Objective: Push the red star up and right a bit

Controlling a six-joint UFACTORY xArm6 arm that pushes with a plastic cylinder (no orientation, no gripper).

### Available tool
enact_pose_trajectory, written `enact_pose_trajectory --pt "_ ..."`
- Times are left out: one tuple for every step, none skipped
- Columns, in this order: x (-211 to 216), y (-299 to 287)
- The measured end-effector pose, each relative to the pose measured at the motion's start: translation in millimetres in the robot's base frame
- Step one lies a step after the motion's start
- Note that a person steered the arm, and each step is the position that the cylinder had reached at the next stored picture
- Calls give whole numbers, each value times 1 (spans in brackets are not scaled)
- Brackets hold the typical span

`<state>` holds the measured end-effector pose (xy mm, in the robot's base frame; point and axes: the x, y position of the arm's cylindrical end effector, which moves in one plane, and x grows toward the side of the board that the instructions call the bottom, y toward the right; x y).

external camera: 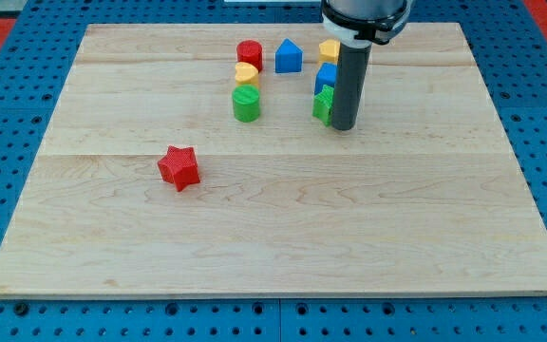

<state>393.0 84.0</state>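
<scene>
The red star (179, 167) lies alone on the wooden board (283, 237), left of centre and well apart from the other blocks — which cluster near the view's top. My tip (343, 127) stands far to the star's upper right, a bare rod with nothing to open or close, touching nothing but possibly the green block (322, 104) just at its left, below a blue block (326, 76) and a yellow block (328, 49). Further left sit a red cylinder (249, 53), a small yellow piece (246, 73), a green cylinder (246, 104) and a blue house-shaped block (289, 56).
</scene>
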Motion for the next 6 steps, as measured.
enact_pose_trajectory --pt "16 1" --pt "64 -14" --pt "93 -69" --pt "125 -136" --pt "134 -204" --pt "109 -235"
